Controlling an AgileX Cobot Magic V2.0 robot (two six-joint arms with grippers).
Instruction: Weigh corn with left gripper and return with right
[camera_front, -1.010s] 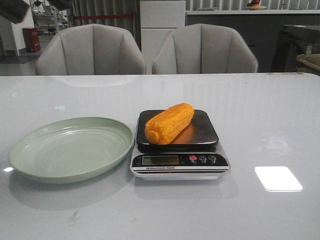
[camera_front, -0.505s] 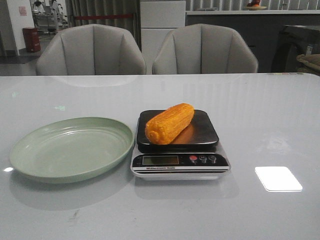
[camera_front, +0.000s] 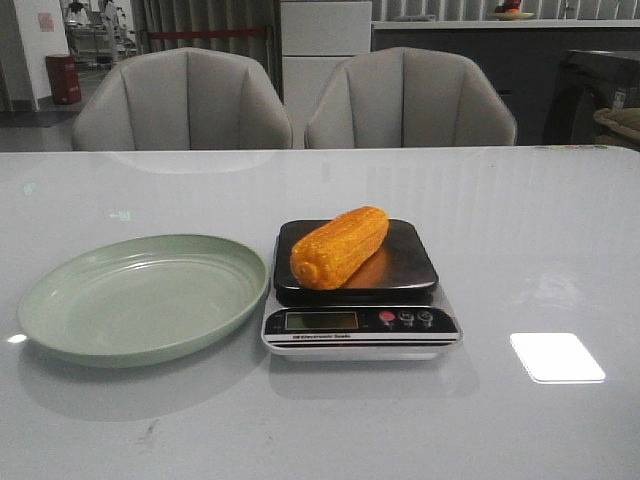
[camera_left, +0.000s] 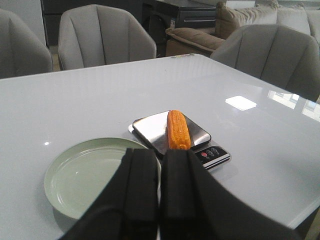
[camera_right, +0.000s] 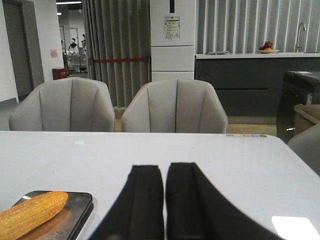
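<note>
On the white bench (camera_front: 560, 230) the left gripper (camera_left: 159, 200) has cleared away, both it and the right (camera_right: 165, 210) empty with fingers slightly apart, leaving the corn (camera_front: 339, 246) on the scale (camera_front: 400, 300) beside the plate (camera_front: 60, 330), so we judge weighing done and return pending.

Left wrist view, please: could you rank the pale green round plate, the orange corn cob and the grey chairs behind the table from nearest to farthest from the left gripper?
1. Pale green round plate, right beyond the left gripper.
2. Orange corn cob, lying on the scale past the plate.
3. Grey chairs, beyond the table's far edge.
</note>
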